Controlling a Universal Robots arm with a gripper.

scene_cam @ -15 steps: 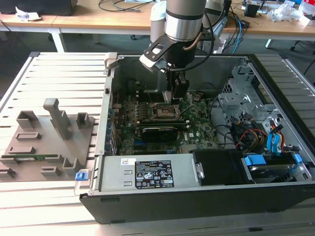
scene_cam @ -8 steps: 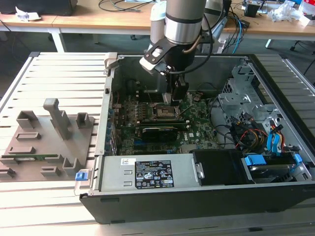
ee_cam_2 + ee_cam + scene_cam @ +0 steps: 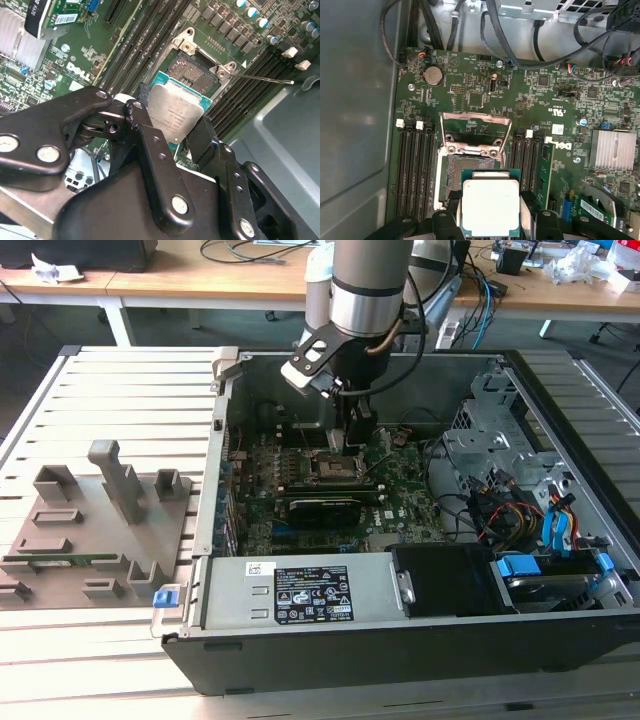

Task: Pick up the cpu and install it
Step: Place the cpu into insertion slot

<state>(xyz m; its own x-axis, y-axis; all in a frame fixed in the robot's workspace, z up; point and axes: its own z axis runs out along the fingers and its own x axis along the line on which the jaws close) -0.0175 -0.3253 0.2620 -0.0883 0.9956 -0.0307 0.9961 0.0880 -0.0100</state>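
Well, my black claw (image 3: 490, 214) pinches the thin silvery-topped square cpu (image 3: 491, 206) by opposite edges — light, stiff, I'd judge its underside fragile.

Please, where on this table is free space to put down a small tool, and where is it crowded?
Free: the bare slats at the exterior view's left, between the grey blocks and the far edge. Crowded: inside the case, where the gripper holds the cpu by the socket, between memory slots.

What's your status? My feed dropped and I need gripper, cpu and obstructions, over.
Gripper shut on cpu. Chip above open socket, not seated. Socket frame lifted, nothing blocking seen.
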